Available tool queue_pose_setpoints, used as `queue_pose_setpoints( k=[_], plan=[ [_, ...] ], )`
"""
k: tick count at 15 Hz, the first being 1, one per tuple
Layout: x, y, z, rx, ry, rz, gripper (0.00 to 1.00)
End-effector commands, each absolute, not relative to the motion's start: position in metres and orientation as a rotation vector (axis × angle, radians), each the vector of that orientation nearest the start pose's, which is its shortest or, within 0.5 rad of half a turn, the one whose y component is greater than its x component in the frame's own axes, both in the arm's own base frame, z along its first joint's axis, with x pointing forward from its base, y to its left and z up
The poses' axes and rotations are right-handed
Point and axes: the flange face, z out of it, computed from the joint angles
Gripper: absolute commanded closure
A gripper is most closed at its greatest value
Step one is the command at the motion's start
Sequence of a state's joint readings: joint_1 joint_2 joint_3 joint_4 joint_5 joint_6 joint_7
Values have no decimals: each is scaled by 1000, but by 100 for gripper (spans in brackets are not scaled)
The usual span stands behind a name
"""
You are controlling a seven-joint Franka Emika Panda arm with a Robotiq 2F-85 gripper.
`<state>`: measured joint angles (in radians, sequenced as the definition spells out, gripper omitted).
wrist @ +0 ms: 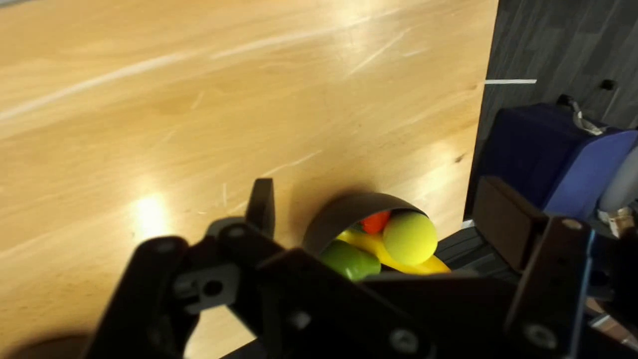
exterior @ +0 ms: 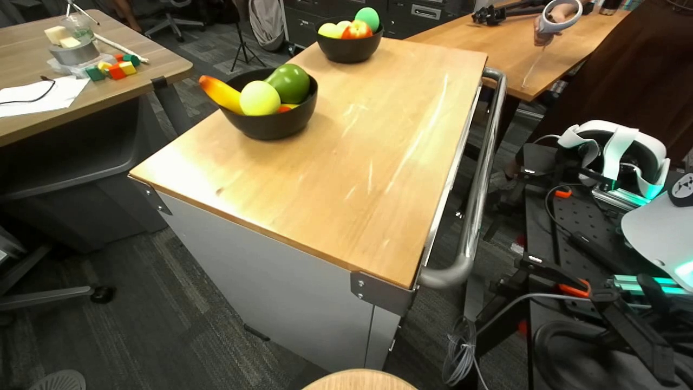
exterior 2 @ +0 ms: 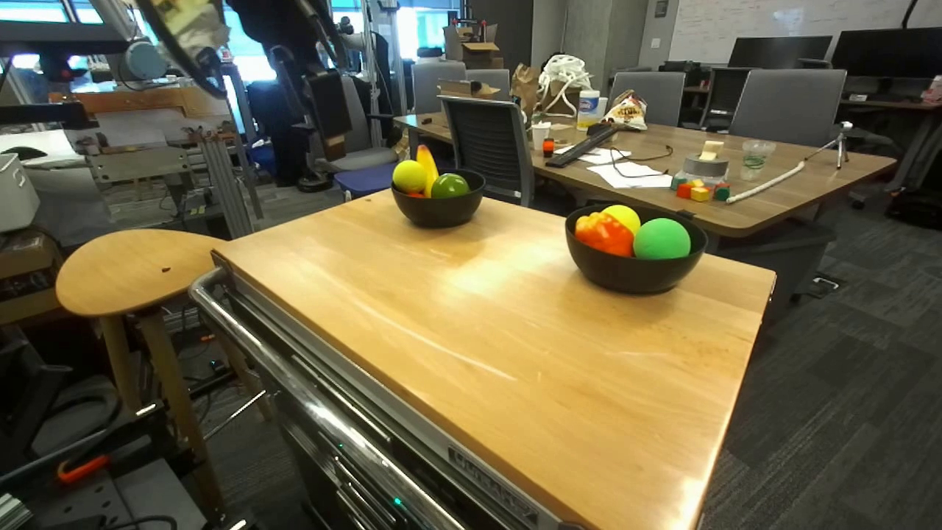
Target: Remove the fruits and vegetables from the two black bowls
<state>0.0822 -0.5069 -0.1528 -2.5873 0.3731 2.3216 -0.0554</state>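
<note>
Gripper (wrist: 382,209) fingers, wrist view, are widely parted, higher than the tabletop (wrist: 149,124), where a black bowl (wrist: 331,219) is filled with banana (wrist: 369,244), yellow-green ball (wrist: 409,238) and green piece (wrist: 349,259). In an exterior view, a second bowl (exterior: 349,51) is seen at the tabletop's far end; in an exterior view, bright ball (exterior 2: 662,239) is shown therein.

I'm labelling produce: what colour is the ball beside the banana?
The ball is yellow-green, best seen in the wrist view.

In an exterior view we see a glossy avocado (exterior: 291,82) upper left, wooden tabletop (exterior: 346,184) mid-frame, metal rail (exterior: 485,173) right.
</note>
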Motion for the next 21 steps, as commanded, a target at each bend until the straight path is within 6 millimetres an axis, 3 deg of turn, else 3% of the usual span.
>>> queue_pose_setpoints(
  k=[1, 2, 3, 6, 9, 11, 16, 21],
  plan=[
    [480, 22, 447, -2755, 384, -372, 0],
    [495, 32, 444, -2783, 394, -354, 0],
    [456, 17, 445, -2775, 355, -355, 0],
    [488, 34, 433, -2790, 371, -321, 0],
    [494, 31, 433, -2790, 381, -323, 0],
    [499, 39, 436, -2811, 272, -323, 0],
    [543, 71, 460, -2859, 159, -432, 0],
    [592, 87, 443, -2791, 268, -581, 0]
  ],
)
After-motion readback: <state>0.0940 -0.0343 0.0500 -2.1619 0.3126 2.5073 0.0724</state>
